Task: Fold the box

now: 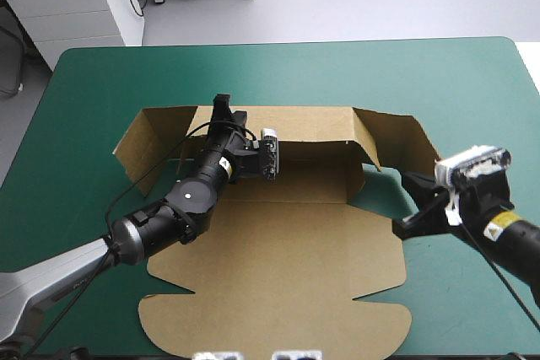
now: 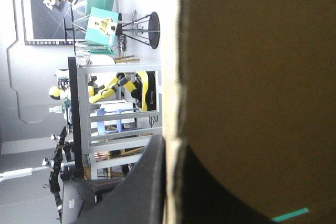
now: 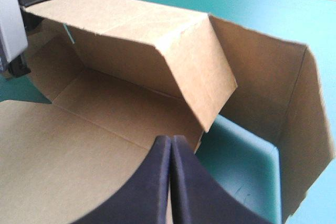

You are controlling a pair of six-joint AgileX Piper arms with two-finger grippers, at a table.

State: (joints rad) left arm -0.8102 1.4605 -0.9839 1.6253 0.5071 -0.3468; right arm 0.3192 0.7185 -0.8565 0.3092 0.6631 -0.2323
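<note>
Right gripper: your fingers are pressed together in one point, nothing between them; tips sit at the floor panel's right edge, beside a patch of cover.
Box: brown, mid-table; back wall raised, side flaps half up, big panel flat toward the near edge.
Left gripper: pinching the back wall's top edge near its left end.
Table: you have teal-green cover showing far, left and right of the box.
</note>
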